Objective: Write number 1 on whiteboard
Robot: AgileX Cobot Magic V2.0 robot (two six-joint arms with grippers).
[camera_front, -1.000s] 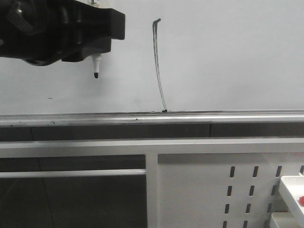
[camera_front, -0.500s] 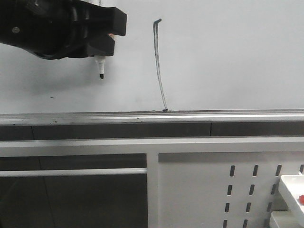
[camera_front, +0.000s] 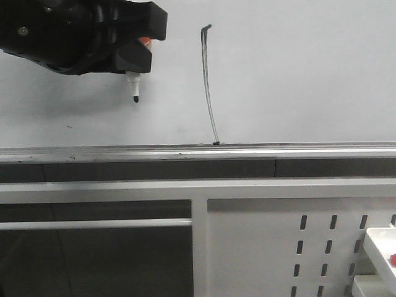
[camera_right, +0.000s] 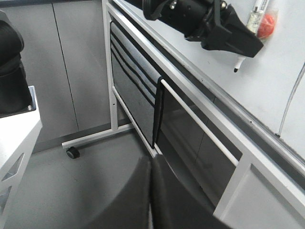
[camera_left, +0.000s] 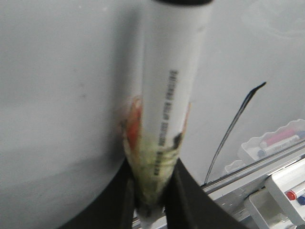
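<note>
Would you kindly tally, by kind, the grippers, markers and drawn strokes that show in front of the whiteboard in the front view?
Grippers: 1, the left gripper
Markers: 1, the marker it holds
Strokes: 1, the number 1 on the whiteboard
Total: 3

marker (camera_left: 167, 109) blurred, top cut off

left claw (camera_front: 133, 59) and marker (camera_front: 133, 86) shifted right, toward number 1 (camera_front: 207, 80)
</note>
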